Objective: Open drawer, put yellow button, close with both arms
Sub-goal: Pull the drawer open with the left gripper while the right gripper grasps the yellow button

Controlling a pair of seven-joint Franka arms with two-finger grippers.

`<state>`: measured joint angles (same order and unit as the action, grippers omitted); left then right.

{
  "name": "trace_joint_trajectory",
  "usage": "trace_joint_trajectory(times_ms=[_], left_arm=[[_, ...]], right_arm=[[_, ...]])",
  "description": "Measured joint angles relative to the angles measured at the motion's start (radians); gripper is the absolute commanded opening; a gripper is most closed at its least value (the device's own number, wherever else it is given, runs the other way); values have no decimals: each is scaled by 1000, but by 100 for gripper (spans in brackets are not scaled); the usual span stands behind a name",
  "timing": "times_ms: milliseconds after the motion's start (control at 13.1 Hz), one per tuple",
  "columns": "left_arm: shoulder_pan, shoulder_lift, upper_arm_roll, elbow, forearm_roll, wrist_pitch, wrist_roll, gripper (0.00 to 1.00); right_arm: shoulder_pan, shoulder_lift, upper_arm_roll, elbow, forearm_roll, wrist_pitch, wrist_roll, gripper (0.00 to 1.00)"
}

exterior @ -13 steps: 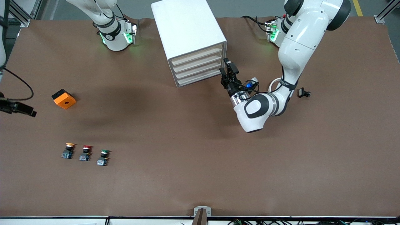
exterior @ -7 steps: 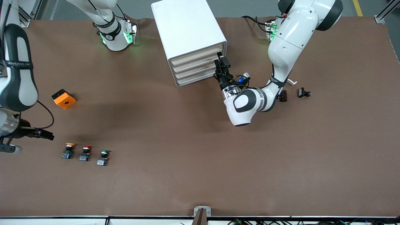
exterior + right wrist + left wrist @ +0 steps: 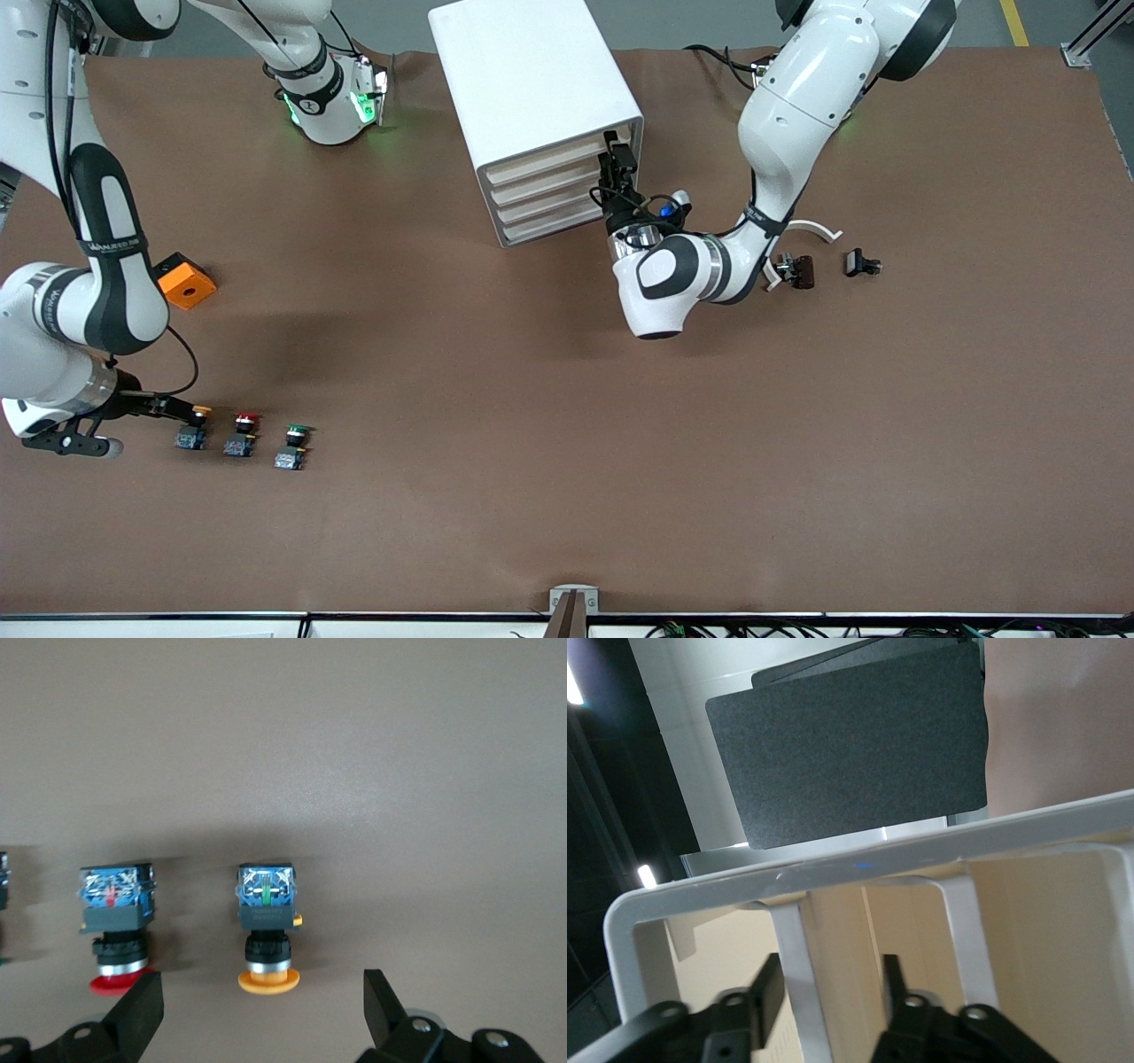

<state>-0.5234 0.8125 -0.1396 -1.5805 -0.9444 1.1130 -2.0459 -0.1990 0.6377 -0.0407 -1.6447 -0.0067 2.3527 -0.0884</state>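
The white cabinet stands near the robots' bases, its cream fronts turned toward the left arm's end. My left gripper is at the end of the top drawer. In the left wrist view its fingers stand apart, open, around a white bar and a cream strip of the drawer front. The yellow button lies on the table at the right arm's end. My right gripper is still well above the table near it, open. The yellow cap lies just ahead of the right gripper.
A red-capped button and a green-capped one lie in a row beside the yellow one. An orange block sits under the right forearm. Small black parts and a white curved piece lie near the left arm.
The right arm swung in and came down toward the yellow button. The left gripper moved level along the drawer fronts, and its fingers narrowed.
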Motion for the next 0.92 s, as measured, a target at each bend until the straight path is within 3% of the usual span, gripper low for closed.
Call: trace_joint_trajectory(times_ms=[153,536,919], left_arm=[[-16,-6,0,-2,0,0,0,8],[-25,-16,1,-6,0,-5,-46,6],[-12,-16,1,-7,0,-3,-46,8]], right_arm=[[0,29,0,1,0,49,0,100],[8,101,6,1,0,147,-10,100],[14,117,6,6,0,153,-39,100]])
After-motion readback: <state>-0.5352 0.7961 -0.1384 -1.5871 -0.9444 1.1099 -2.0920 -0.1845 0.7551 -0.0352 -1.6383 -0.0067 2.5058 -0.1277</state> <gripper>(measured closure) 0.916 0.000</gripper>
